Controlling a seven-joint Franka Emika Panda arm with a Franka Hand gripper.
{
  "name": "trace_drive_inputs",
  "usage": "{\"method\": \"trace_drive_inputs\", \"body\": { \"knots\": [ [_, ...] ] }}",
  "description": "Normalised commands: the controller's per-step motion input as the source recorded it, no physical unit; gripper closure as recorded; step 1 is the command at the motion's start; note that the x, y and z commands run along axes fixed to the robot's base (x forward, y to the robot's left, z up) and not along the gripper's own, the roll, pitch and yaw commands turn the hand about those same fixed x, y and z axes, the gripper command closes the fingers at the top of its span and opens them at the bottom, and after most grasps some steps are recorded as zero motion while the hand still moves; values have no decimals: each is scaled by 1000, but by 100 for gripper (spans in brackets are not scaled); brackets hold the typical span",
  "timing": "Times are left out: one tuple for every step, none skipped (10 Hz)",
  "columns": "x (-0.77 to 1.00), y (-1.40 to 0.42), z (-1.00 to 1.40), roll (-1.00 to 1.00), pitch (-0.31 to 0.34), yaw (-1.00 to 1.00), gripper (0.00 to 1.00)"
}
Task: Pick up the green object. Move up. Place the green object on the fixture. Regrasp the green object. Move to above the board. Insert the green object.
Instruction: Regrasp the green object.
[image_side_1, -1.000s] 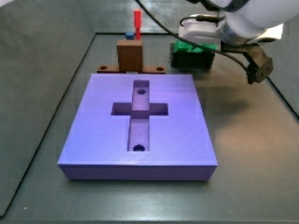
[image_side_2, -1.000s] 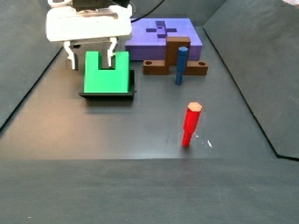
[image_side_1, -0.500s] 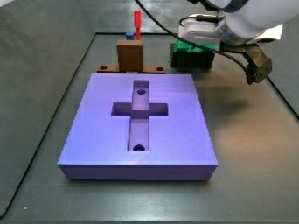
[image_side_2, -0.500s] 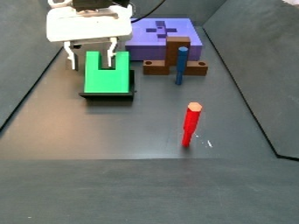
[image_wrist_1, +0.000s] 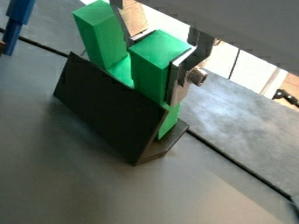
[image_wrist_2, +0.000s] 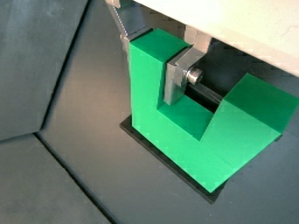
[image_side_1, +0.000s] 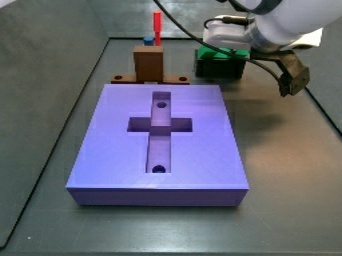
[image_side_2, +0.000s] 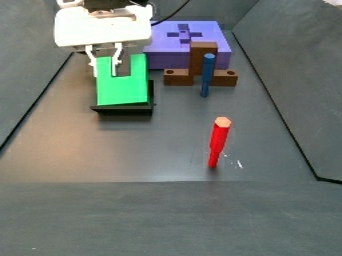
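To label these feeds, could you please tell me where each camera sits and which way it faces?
Wrist view: on the arm, facing the green object on the fixture; a finger shows.
Wrist view: the same piece, its other face.
Side view: before the board, facing the hand.
Side view: behind a red peg, facing the board; hand shown.

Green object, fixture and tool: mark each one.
Green object (image_side_2: 123, 92), side view, on its flat face.
Fixture (image_wrist_1: 100, 116), wrist view, on its dark side wall.
Tool (image_wrist_2: 149, 63), wrist view, at one prong between the fingers.
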Motion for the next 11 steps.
{"method": "trace_drive_inputs", "body": {
  "knots": [
    [0,0,0,0,0,0,100],
    [0,0,0,0,0,0,100],
    [0,0,0,0,0,0,100],
    [0,0,0,0,0,0,100],
    [0,0,0,0,0,0,100],
    [0,0,0,0,0,0,100],
    [0,0,0,0,0,0,100],
    [0,0,0,0,0,0,100],
    [0,0,0,0,0,0,100],
    [0,0,0,0,0,0,100],
    [0,0,0,0,0,0,100]
  ]
}}
